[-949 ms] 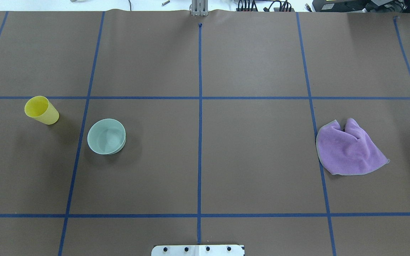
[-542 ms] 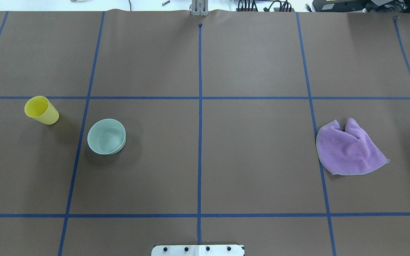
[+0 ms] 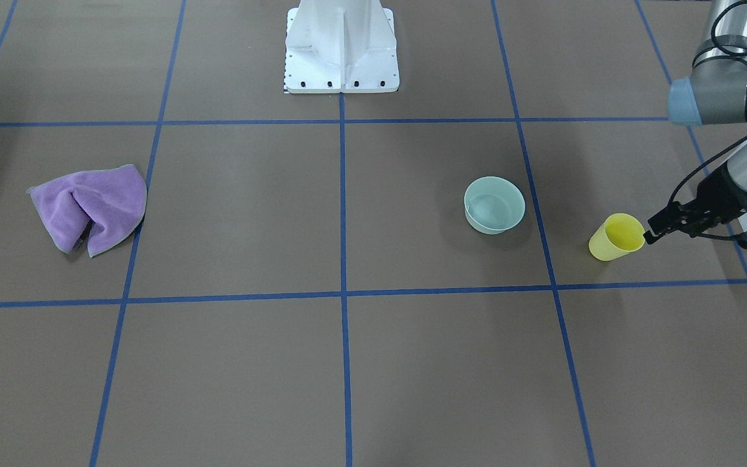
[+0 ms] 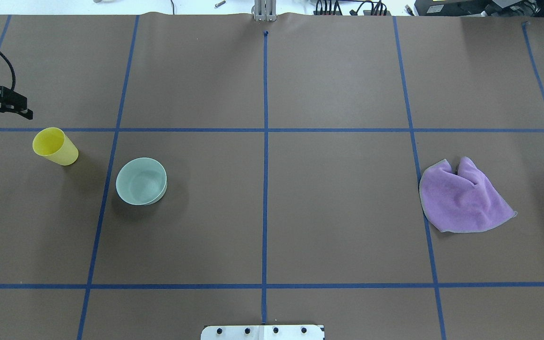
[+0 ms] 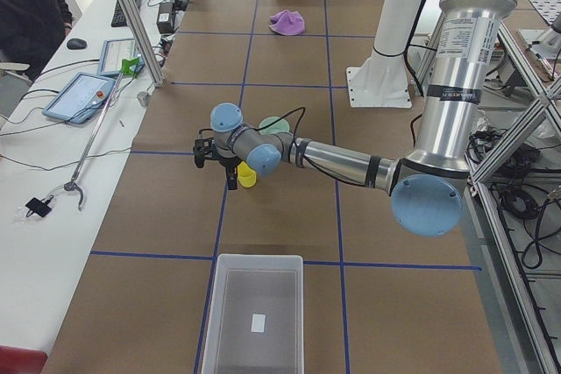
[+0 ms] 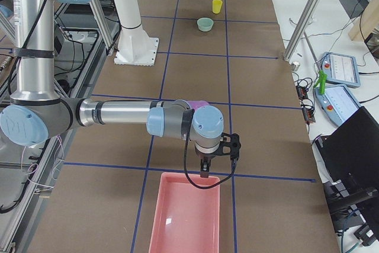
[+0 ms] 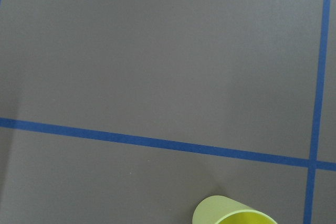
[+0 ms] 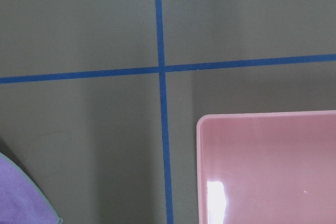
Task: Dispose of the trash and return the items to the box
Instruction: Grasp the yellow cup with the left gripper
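A brown paper-covered table (image 4: 338, 212) gridded with blue tape, with a person (image 5: 26, 6) seated at a side desk in the left view. From overhead, my left gripper (image 4: 10, 118) hangs with its fingers apart at 10 o'clock of the upright yellow cup (image 4: 55, 146), near it but holding nothing. The mint-green bowl (image 4: 140, 181) stands upright on the paper at 4 o'clock of the cup, apart from it. In the left view the frosted-white bin (image 5: 252, 313) sits at 6 o'clock of the cup, well apart from both cup and bowl. The crumpled purple cloth (image 4: 463, 198) lies far off at 3 o'clock of the bowl. In the right view my right gripper (image 6: 218, 163) hovers at the 12 o'clock end of a pink tray (image 6: 188, 217); its fingers are apart.
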`<state>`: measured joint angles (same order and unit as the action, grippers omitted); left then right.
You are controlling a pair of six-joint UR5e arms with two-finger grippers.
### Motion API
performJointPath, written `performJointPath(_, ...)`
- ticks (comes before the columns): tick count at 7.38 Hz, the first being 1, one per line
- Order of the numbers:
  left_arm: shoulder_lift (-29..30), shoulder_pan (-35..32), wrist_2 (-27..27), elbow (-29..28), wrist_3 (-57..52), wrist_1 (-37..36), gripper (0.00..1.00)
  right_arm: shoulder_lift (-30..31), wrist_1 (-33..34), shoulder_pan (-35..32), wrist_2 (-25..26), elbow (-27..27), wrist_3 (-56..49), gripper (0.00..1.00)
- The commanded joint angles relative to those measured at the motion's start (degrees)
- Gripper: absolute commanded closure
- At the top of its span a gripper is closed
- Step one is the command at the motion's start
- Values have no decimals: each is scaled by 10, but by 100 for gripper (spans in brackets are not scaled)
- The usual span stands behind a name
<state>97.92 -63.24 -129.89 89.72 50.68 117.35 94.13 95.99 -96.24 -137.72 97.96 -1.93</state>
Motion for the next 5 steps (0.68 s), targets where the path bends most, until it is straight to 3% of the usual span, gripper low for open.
performJointPath(1, -4, 31, 7, -22, 9, 42, 2, 0, 0, 0, 0, 0, 0, 0)
performJointPath(2, -12, 32, 4, -17, 7, 44, 5, 0, 0, 0, 0, 0, 0, 0)
performJointPath(3, -15, 34, 2, -15, 8, 45, 72, 0, 0, 0, 0, 0, 0, 0)
performJointPath(4, -19, 34, 5, -15, 6, 44, 100, 0, 0, 0, 0, 0, 0, 0)
performJointPath(5, -20, 33, 5, -13, 4, 43, 100, 0, 0, 0, 0, 0, 0, 0)
